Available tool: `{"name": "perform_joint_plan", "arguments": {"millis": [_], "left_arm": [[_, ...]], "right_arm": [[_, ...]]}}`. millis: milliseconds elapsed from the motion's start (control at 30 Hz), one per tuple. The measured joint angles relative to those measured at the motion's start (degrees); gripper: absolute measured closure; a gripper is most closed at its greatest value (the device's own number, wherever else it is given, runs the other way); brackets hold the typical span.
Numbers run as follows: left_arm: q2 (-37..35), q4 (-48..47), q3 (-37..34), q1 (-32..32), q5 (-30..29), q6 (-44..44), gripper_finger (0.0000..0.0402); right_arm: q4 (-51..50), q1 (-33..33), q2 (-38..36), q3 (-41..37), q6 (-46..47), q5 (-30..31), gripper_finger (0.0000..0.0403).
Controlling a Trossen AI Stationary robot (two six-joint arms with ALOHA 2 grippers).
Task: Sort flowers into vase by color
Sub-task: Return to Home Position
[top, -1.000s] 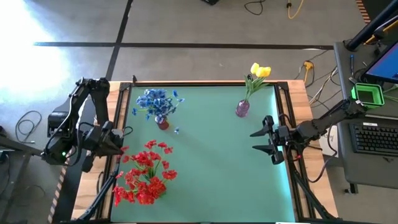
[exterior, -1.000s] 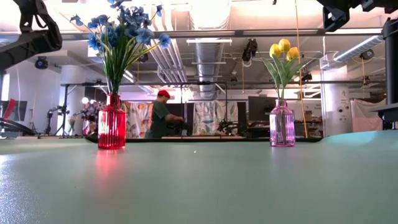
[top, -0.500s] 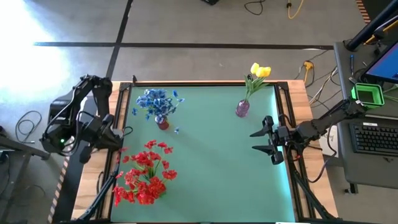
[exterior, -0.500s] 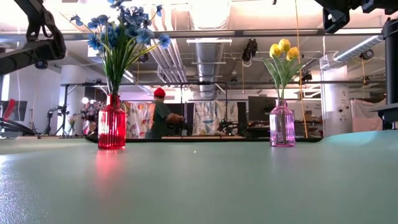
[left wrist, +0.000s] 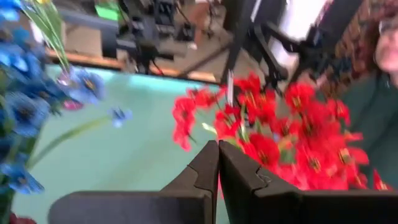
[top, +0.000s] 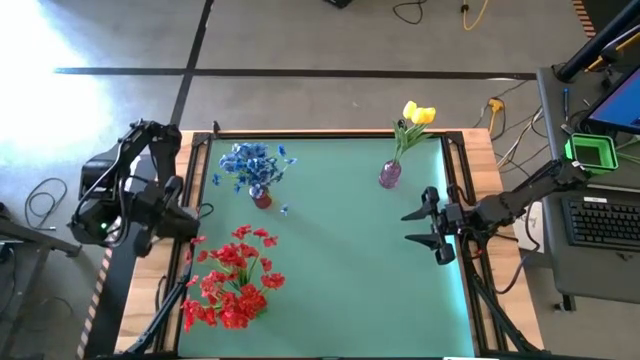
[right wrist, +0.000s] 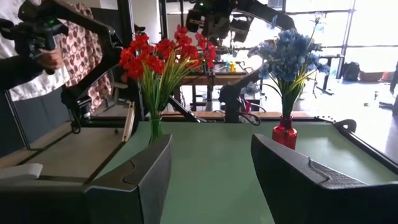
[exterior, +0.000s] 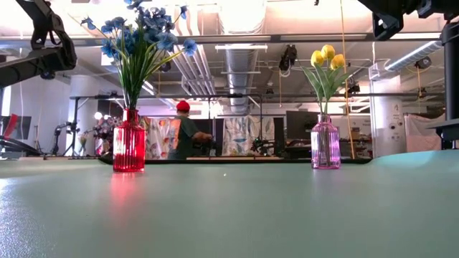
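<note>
Nearby, red flowers [left wrist: 273, 124] crowd the clenched left gripper [left wrist: 218, 147]; right gripper [top: 408, 227] gapes empty

Grey concrete floor [top: 300, 40], ceiling ducts [exterior: 240, 68], keyboard desk [top: 605, 222], person in red cap [exterior: 186, 136]

The table [top: 350, 270] is open across its middle and near right, with red flowers [top: 232, 285] at the near left by the left claw [top: 192, 228], blue flowers [top: 252, 165] and yellow tulips [top: 416, 115] along the far side, and the right claw [top: 407, 227] at the right edge.
</note>
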Motion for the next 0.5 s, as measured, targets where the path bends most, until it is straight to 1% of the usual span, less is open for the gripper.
{"name": "perform_joint_plan", "arguments": {"millis": [133,200,333,500], "left_arm": [[0.08,0.04,-0.77,0.04,-6.09,-0.08,0.0402],[0.14,0.06,-1.84,0.09,-7.90,0.03,0.0402],[-0.03,0.08,-5.81,0.34,-10.29,-1.64,0.0402],[0.03,0.07,-10.25,0.43,-11.18,-5.54,0.0402]], "right_arm": [[0.33,0.00,0.00,-0.27,0.47,0.00,0.0193],[0.31,0.00,0.00,-0.33,0.47,0.00,0.0193],[0.33,0.00,0.00,-0.39,0.43,0.00,0.0193],[0.33,0.00,0.00,-0.39,0.47,0.00,0.0193]]}}
